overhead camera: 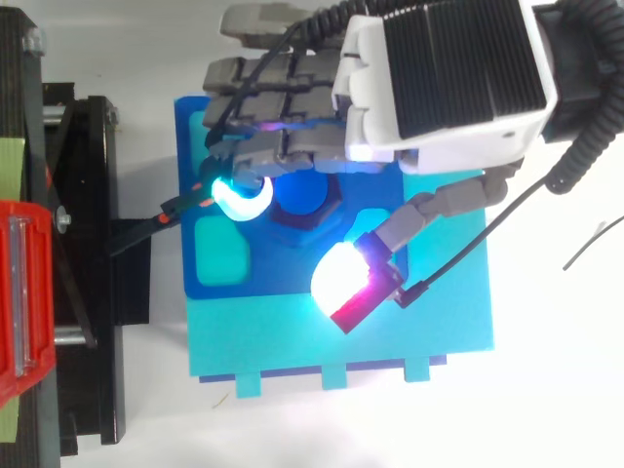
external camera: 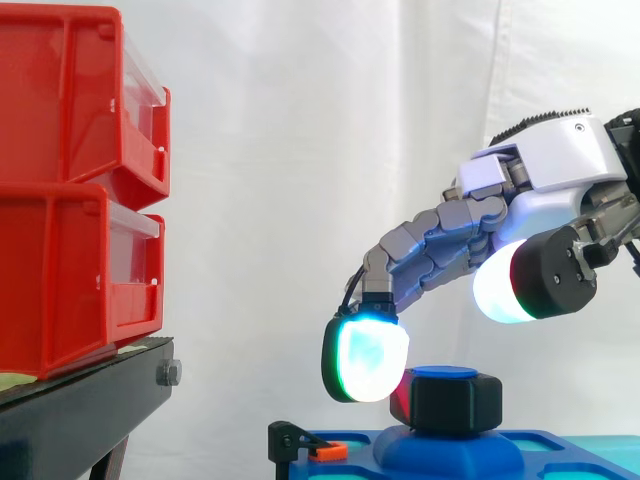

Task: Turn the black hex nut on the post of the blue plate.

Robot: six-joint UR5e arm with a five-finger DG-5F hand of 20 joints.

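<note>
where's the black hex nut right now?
Side view, low and right of centre: the black hex nut sits on the post of the blue plate, with a glowing fingertip of the hand close on its left.

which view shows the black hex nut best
The side view: the black hex nut stands in profile on its post, with only a glowing fingertip in front of its upper left edge. The top view shows part of its hex outline around the blue post top, the rest under the hand's fingers.
</note>
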